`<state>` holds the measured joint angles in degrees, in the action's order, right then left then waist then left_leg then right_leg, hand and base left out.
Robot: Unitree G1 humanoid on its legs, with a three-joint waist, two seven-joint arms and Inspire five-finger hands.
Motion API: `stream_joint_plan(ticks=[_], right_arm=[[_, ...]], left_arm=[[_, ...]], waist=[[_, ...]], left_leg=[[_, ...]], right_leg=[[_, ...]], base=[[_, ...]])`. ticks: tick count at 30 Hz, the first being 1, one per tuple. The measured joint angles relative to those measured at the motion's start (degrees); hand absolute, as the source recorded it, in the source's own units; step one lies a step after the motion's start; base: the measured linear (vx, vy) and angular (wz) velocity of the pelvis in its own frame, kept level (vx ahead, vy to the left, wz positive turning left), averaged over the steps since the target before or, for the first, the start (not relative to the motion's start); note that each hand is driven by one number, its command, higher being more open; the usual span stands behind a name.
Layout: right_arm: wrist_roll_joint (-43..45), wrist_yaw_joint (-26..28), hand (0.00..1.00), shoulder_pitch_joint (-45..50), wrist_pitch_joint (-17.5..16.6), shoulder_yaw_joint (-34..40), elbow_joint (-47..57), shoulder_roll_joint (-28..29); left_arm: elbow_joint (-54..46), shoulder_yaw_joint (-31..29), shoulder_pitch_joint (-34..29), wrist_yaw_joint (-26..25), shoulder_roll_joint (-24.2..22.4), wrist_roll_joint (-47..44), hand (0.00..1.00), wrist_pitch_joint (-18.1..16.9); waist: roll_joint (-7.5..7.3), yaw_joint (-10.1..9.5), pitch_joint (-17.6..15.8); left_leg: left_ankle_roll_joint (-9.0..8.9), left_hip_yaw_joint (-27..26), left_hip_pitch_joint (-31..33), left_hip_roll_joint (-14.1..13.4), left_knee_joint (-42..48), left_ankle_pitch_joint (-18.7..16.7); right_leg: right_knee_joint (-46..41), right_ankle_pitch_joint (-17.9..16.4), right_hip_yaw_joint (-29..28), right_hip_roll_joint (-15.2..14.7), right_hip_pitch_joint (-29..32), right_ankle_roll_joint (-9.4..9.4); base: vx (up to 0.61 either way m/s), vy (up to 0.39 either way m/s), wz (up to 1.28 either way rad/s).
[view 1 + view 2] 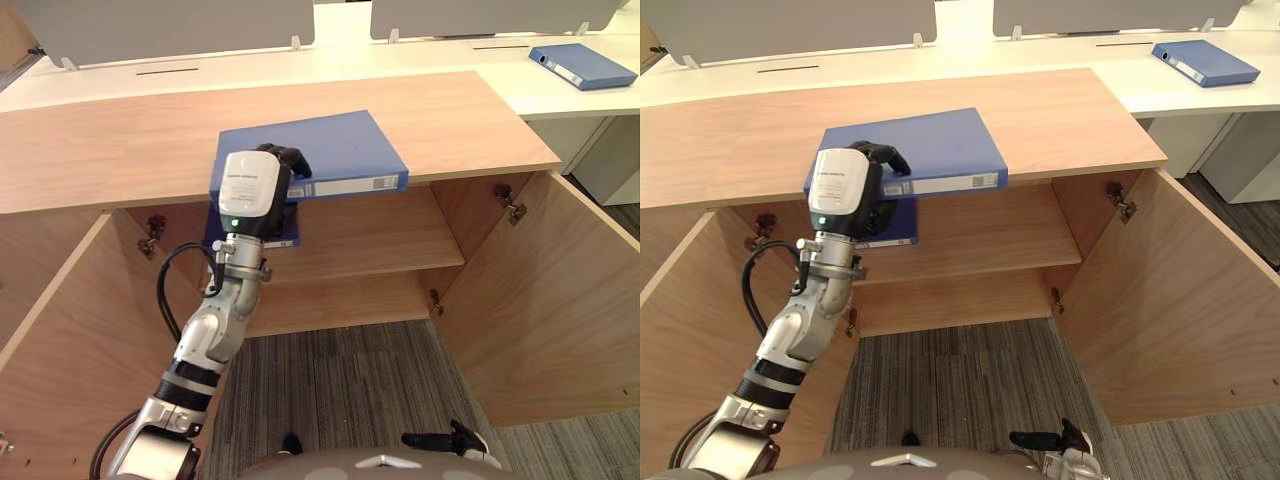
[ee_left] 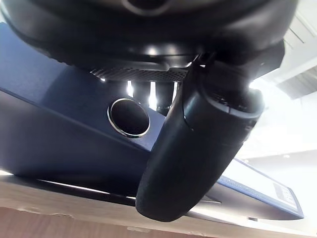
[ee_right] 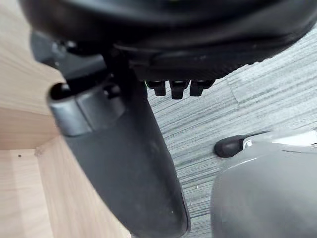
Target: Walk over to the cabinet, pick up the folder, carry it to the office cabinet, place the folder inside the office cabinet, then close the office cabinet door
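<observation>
A blue folder [image 1: 320, 150] lies flat on the wooden cabinet top [image 1: 120, 140], its labelled spine jutting over the front edge. My left hand [image 1: 282, 160] reaches up from below. Its fingers curl over the folder's top near the left end of the spine. In the left wrist view the thumb [image 2: 198, 148] presses against the spine [image 2: 64, 134] beside its ring hole, so the hand pinches the folder. My right hand [image 1: 440, 438] hangs low over the carpet with relaxed fingers, holding nothing.
Both cabinet doors stand open, the left door [image 1: 60, 340] and the right door [image 1: 550, 300], showing a wooden shelf [image 1: 380, 235]. A second blue folder [image 1: 285, 232] lies on that shelf under my hand. Another blue folder [image 1: 582, 65] rests on the white desk [image 1: 420, 55] behind.
</observation>
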<state>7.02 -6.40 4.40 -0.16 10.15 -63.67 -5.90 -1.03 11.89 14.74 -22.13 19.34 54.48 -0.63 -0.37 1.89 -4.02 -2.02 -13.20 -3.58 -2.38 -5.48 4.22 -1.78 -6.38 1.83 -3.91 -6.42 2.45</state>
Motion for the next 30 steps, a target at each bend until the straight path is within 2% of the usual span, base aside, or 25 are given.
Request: stream_joint_plan(ticks=[3, 10, 13, 15, 16, 17, 18, 19, 22, 26, 30], right_arm=[[0.34, -0.24, 1.00, 0.51, -0.20, -0.07, 4.27, 0.29], [2.10, -1.73, 1.00, 4.04, -1.25, -2.38, 22.52, 1.64], [2.12, -1.86, 1.00, 5.64, -2.60, -2.43, 32.97, 3.42], [2.11, -2.04, 1.00, 6.05, -3.04, -2.47, 39.48, 4.31], [2.11, -2.36, 1.00, 6.65, -3.28, -2.49, 44.60, 4.78], [2.11, -2.42, 1.00, 6.71, -3.38, -2.48, 45.39, 4.89], [2.11, -2.52, 1.00, 6.80, -3.68, -2.44, 48.34, 5.43], [2.11, -2.52, 1.00, 7.13, -4.13, -2.45, 51.50, 5.83], [2.11, -2.58, 1.00, 7.67, -4.60, -2.42, 57.26, 6.24], [2.10, -2.60, 1.00, 7.66, -4.97, -2.42, 65.14, 6.27], [2.10, -2.50, 1.00, 7.36, -6.96, -2.27, 75.06, 5.92]], left_arm=[[-3.14, -2.12, -1.97, 0.17, -1.84, -1.21, 0.00, 0.05], [-19.66, -4.05, -10.34, 0.16, -7.56, -14.28, 0.00, -1.50], [-25.20, -3.78, -13.66, 1.51, -9.51, -23.63, 0.00, -4.51], [-27.95, -3.32, -15.09, 3.06, -10.29, -31.92, 0.00, -6.34], [-29.79, -3.06, -16.17, 3.93, -11.02, -38.83, 0.00, -7.46], [-30.14, -3.04, -16.38, 3.94, -11.12, -39.59, 0.00, -7.62], [-31.62, -3.10, -16.95, 4.76, -11.38, -44.57, 0.00, -8.20], [-32.76, -3.07, -17.03, 6.78, -11.75, -54.07, 0.00, -9.25], [-35.18, -1.85, -17.05, 9.92, -12.64, -64.93, 0.00, -10.67], [-36.23, -1.50, -17.06, 13.33, -13.08, -72.89, 0.00, -11.70], [-36.14, -1.26, -18.79, 16.75, -13.04, -82.74, 0.00, -11.69]], waist=[[0.03, 0.11, -0.03], [0.50, 0.18, -0.13], [0.62, 0.50, -0.19], [0.87, 0.70, -0.34], [1.31, 0.76, -0.59], [1.36, 0.77, -0.62], [1.59, 0.77, -0.55], [1.83, 0.82, -0.40], [2.00, 1.11, -0.29], [2.33, 1.39, -0.08], [2.51, 1.50, 0.04]], left_leg=[[-0.07, -0.51, 0.02, -0.15, 0.06, -0.04], [-0.08, -1.60, 0.64, -1.03, 0.33, -0.04], [-0.10, -2.00, 0.89, -1.46, 0.33, -0.19], [-0.05, -2.25, 1.05, -1.55, 0.27, -0.38], [-0.25, -2.58, 1.07, -1.48, 0.04, -0.83], [-0.20, -2.69, 1.07, -1.47, 0.04, -0.91], [-0.20, -3.21, 1.10, -1.48, 0.04, -0.92], [-0.35, -3.52, 1.11, -1.47, 0.05, -0.77], [0.04, -3.82, 1.15, -1.43, 0.33, -0.46], [0.05, -4.44, 1.36, -1.45, 0.35, -0.46], [0.09, -4.82, 1.38, -1.59, 0.36, -0.53]], right_leg=[[0.06, 0.16, -0.78, -0.04, 0.30, -0.01], [-0.13, 1.56, -3.15, 0.67, 1.88, 0.13], [-0.47, 1.97, -4.02, 0.96, 2.83, 0.20], [-0.65, 2.17, -4.59, 1.32, 3.41, 0.36], [-0.62, 2.28, -5.03, 1.28, 3.70, 0.49], [-0.62, 2.28, -5.11, 1.26, 3.76, 0.51], [-0.63, 2.37, -5.60, 1.27, 4.13, 0.63], [-0.61, 2.50, -5.94, 1.28, 4.33, 0.70], [-0.45, 2.75, -6.44, 1.29, 4.49, 0.73], [-0.33, 3.03, -7.00, 1.35, 4.93, 0.90], [-0.42, 3.39, -7.71, 1.47, 5.17, 1.31]], base=[[0.00, 0.001, -0.11], [-0.03, 0.003, -0.17], [-0.09, 0.006, -0.18], [-0.13, 0.004, -0.15], [-0.09, 0.005, -0.12], [-0.10, 0.020, -0.19], [-0.07, 0.027, -0.19], [-0.08, 0.029, -0.18], [-0.02, 0.010, -0.07], [0.00, 0.002, -0.10], [0.00, -0.002, -0.09]])
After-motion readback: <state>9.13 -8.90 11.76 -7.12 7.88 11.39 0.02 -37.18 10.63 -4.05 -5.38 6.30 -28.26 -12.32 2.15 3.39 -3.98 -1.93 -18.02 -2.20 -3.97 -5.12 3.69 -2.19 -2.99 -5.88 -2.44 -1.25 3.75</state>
